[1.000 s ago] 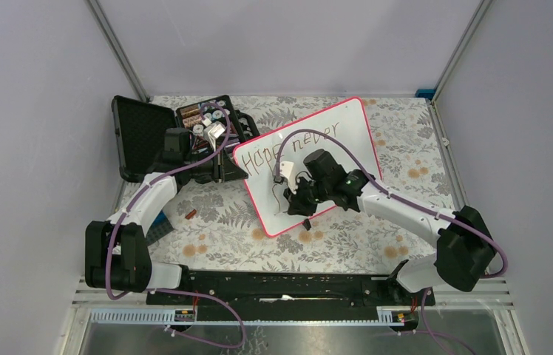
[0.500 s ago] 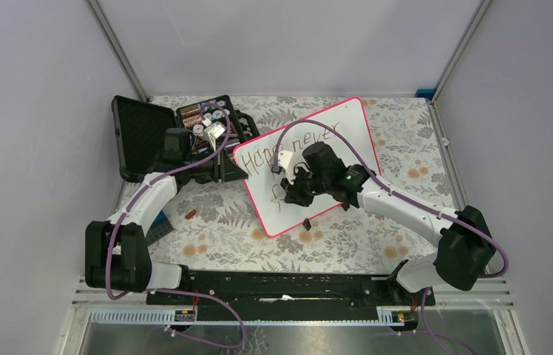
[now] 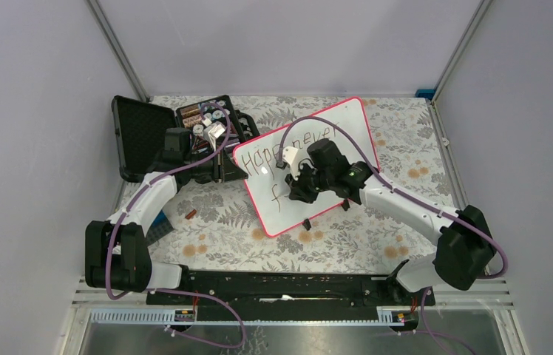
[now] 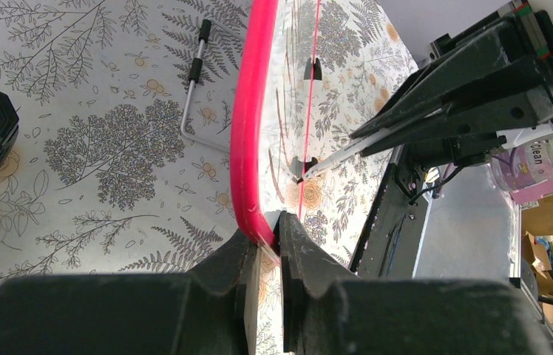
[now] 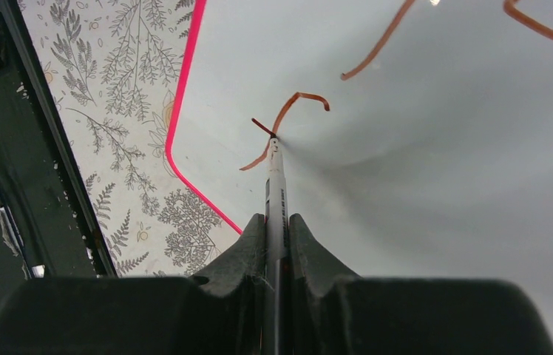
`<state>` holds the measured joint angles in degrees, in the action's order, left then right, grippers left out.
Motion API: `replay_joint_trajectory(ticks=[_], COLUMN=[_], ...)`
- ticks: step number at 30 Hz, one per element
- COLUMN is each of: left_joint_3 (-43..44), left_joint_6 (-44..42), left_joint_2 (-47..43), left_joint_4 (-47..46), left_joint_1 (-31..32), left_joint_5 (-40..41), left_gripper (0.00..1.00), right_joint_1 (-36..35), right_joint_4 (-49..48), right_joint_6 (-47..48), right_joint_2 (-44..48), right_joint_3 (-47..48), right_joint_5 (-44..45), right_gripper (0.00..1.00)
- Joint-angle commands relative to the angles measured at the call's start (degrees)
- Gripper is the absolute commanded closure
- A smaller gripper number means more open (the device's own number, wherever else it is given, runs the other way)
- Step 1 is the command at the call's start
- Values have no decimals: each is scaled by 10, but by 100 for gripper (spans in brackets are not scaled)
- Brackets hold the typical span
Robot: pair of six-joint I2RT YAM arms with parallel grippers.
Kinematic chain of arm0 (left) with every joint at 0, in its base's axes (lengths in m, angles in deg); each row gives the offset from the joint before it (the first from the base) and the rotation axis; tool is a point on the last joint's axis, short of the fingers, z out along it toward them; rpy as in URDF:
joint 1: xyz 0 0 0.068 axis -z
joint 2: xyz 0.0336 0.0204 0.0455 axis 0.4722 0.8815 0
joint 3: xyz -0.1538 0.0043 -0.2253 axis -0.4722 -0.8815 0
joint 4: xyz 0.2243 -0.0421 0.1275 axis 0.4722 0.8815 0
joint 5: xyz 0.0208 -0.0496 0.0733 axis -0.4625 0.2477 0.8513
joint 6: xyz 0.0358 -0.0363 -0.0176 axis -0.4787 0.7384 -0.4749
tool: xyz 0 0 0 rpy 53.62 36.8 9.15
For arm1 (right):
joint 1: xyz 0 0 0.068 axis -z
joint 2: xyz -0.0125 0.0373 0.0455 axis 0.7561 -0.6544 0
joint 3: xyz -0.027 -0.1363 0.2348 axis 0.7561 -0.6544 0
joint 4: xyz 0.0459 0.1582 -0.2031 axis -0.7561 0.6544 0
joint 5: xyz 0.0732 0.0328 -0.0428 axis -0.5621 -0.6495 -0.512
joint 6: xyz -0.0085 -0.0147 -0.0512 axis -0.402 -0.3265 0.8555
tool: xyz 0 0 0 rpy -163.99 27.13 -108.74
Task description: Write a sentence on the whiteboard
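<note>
1. My right gripper [image 5: 277, 222] is pinching the marker [image 5: 276, 174]. Its tip touches the whiteboard [image 5: 443, 192] at the crossbar of an "f".
2. My left gripper [image 4: 266, 240] is clamped on the board's pink rim at its left edge. The board looks propped at a tilt over the tabletop [image 3: 214, 237].
3. The sentence [image 3: 292, 143] reads "Hope never" on line one. Line two has only the "f", at the board's lower left.
4. My read: the second line is just starting. Next I lift the tip, shift right and use light, even pressure. The left grip must hold firm so the board doesn't flex.
</note>
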<state>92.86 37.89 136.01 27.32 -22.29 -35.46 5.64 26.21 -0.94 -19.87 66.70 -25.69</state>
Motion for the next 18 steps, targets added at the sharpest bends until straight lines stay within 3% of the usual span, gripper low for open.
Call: replay_joint_trajectory(ticks=[1,7,13,18], left_joint_3=[21,24,26,23], left_joint_6=[-43,-41,-48,-50], left_joint_2=[4,9,7,4], left_joint_4=[-1,0,7,7], left_joint_1=[5,6,6,6], left_joint_5=[10,11,9,10], left_gripper=[100,100,100,100], right_joint_1=[27,29,53,74], right_joint_4=[3,14,47,54], right_joint_6=[18,21,7,5], right_joint_2=[18,24,41,51], right_joint_3=[15,18,35,25], right_joint_5=[22,-1,-127,-137], right_gripper=[100,100,100,100])
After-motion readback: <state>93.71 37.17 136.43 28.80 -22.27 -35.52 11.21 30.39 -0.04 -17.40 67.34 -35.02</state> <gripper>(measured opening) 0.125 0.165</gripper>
